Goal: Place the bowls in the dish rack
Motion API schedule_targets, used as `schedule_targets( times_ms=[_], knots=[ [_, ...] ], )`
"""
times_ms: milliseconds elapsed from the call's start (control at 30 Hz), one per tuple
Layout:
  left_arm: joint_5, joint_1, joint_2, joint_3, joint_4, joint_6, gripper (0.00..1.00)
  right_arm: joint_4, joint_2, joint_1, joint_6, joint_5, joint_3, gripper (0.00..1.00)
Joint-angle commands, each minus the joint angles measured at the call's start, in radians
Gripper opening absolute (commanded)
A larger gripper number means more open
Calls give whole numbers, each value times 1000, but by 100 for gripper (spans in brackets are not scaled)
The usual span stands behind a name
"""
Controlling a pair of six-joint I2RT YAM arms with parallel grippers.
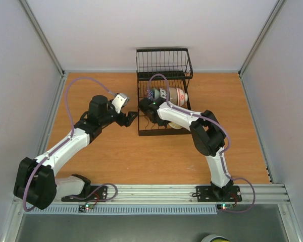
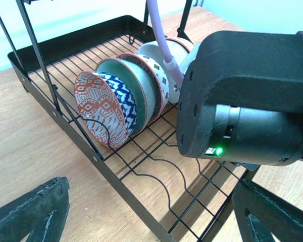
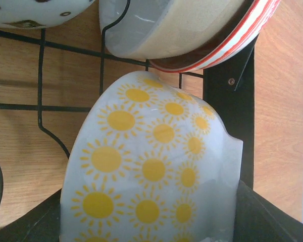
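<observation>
- Black wire dish rack (image 2: 65,43): holds a row of patterned ceramic bowls (image 2: 141,85), standing on edge.
- White ceramic bowl with yellow suns (image 3: 151,176): pinched by the right gripper (image 3: 146,217), low over the rack wires; judged not yet seated.
- Left gripper (image 1: 132,118): jaws spread, empty, beside the rack.
- Outstanding: apparently this last bowl.

Left tool (image 1: 134,119) gapes wide (arm bent), right tool (image 3: 151,219) extended forward, gripping.

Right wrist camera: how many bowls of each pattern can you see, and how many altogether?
yellow-sun bowl: 1
beige bowl: 1
bowl with red-striped rim: 1
white bowl with dark marks: 1
Total: 4 bowls
</observation>
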Motion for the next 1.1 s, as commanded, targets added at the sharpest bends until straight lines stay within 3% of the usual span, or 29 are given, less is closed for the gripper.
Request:
schedule_targets(
  times_ms=[0,100,267,600,933,1067],
  knots=[
    [-7,0,-16,12,45,12,88,122,-23,-7,3,-123,-57,68],
    [-16,0,-20,10,48,11,88,152,-44,-7,-8,-139,-82,88],
    [-14,0,-24,8,47,14,88,196,-75,-7,-25,-166,-114,98],
    [-17,1,-33,9,43,22,88,378,-271,-5,-86,-313,-254,99],
    [-48,13,-55,12,30,56,88,454,-712,-6,-61,-373,-473,99],
    [-54,25,-42,13,37,54,88,427,-900,-4,20,-369,-597,99]
  ],
)
